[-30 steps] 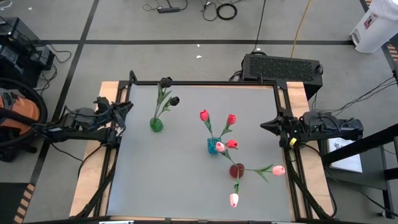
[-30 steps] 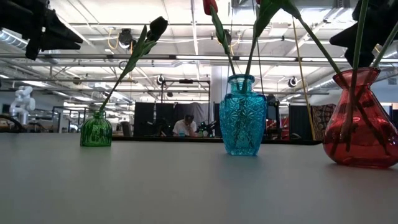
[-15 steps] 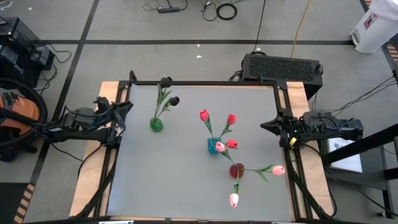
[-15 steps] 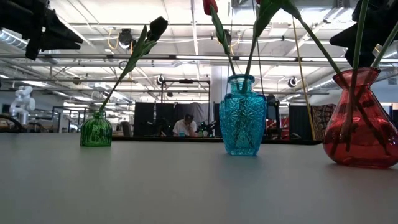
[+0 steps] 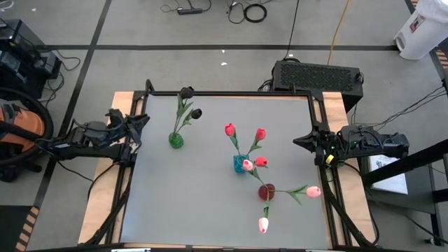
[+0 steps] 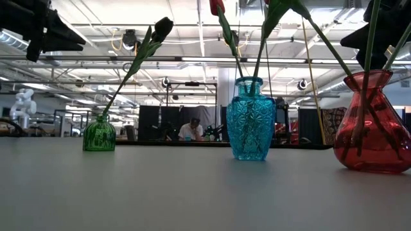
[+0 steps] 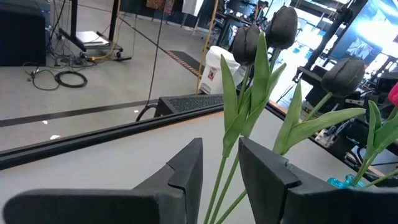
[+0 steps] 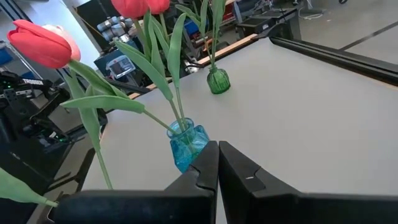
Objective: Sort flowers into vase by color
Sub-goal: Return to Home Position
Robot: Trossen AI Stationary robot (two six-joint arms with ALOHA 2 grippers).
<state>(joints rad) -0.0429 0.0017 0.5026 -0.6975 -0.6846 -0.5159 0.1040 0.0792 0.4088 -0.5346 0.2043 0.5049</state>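
Dark-headed flowers (image 5: 197,113) stand with their stems in a small green vase (image 5: 176,140) at the far left. Red flowers (image 5: 229,129) stand in a blue vase (image 5: 240,164) at mid-table. Pink flowers (image 5: 313,191) lean out of a red vase (image 5: 267,191) nearer the front. My left gripper (image 5: 143,119) hovers at the table's left edge, raised and open (image 7: 219,155), with nothing between its fingers. My right gripper (image 5: 299,142) hovers at the right edge, raised and shut (image 8: 217,152), and holds nothing.
In the low view the green vase (image 6: 99,135), blue vase (image 6: 250,127) and red vase (image 6: 374,131) stand in a row across the grey table top (image 5: 203,210). A black frame rail (image 5: 231,94) runs along the far edge. A person sits far off in the room behind.
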